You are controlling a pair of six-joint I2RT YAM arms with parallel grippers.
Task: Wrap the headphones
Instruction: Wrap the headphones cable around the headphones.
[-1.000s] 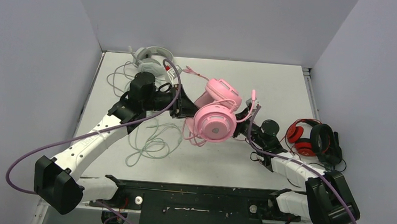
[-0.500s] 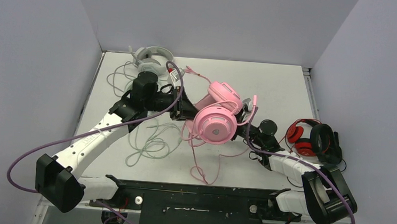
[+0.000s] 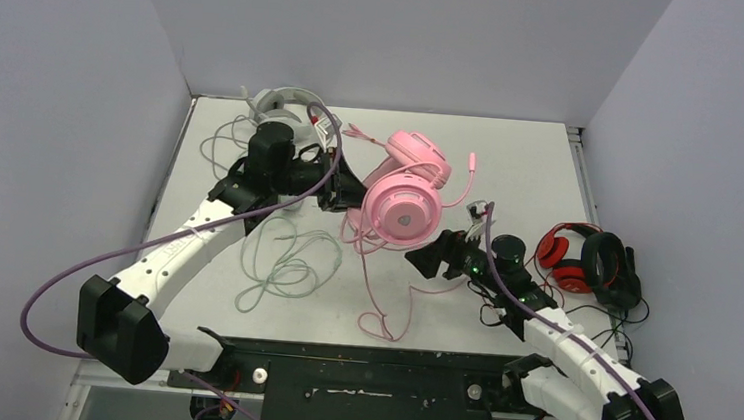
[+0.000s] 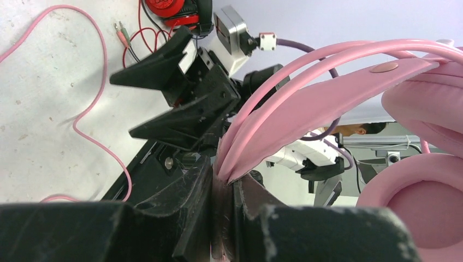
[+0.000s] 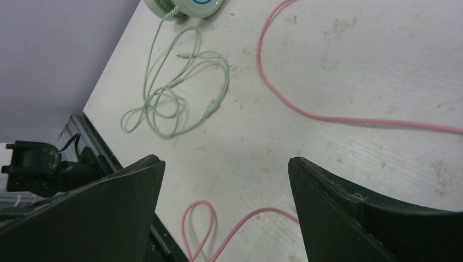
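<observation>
White table [image 3: 532, 162] | left tool [image 4: 223, 183] clamps pink headphones [image 3: 403, 204] by headband | right tool [image 5: 226, 164] wide, empty, above pink cable [image 5: 327, 117]

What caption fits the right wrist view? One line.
Open right gripper hovers over the loose pink cable and the coiled mint-green cable.

One pink headset [image 3: 403, 207], one white headset [image 3: 277, 120], one mint headset [image 5: 174, 8] and one red-black headset [image 3: 557, 253], four altogether

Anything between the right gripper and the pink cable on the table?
Nothing visible. The right gripper hangs open over the table, and the pink cable lies uncovered just beyond its fingertips; the mint cable is coiled well off to one side.
</observation>
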